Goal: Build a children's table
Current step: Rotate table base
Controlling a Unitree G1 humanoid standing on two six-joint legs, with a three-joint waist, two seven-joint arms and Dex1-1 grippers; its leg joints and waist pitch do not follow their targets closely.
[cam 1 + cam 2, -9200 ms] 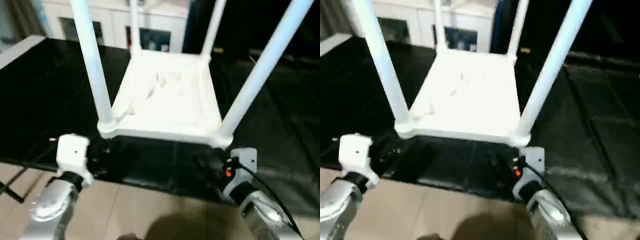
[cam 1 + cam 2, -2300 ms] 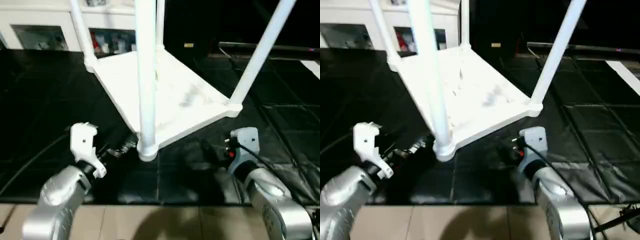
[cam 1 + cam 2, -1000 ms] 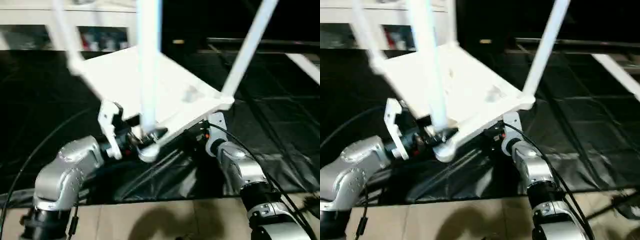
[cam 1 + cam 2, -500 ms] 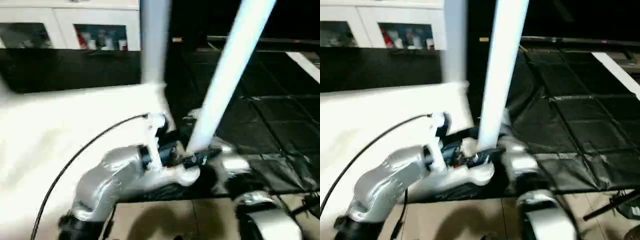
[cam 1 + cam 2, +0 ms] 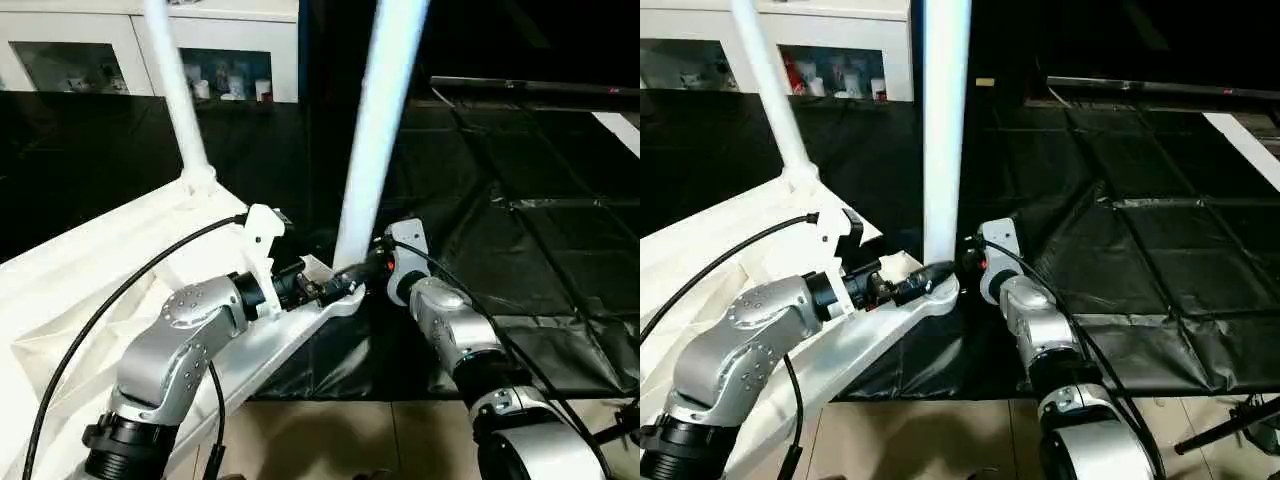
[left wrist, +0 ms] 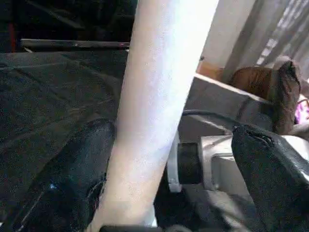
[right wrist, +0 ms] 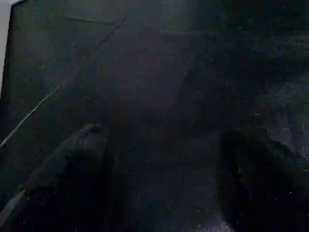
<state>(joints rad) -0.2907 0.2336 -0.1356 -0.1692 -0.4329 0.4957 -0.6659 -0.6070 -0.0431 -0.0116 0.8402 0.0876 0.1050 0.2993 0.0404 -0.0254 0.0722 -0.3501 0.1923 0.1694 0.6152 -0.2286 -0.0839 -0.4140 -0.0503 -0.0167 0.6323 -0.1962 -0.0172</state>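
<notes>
One tabletop [image 5: 90, 290], two legs, left claw [image 6: 159, 159] and right claw [image 7: 159, 174] open

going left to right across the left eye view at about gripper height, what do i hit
white table top → left gripper → near table leg → right gripper → black work table covering
</notes>
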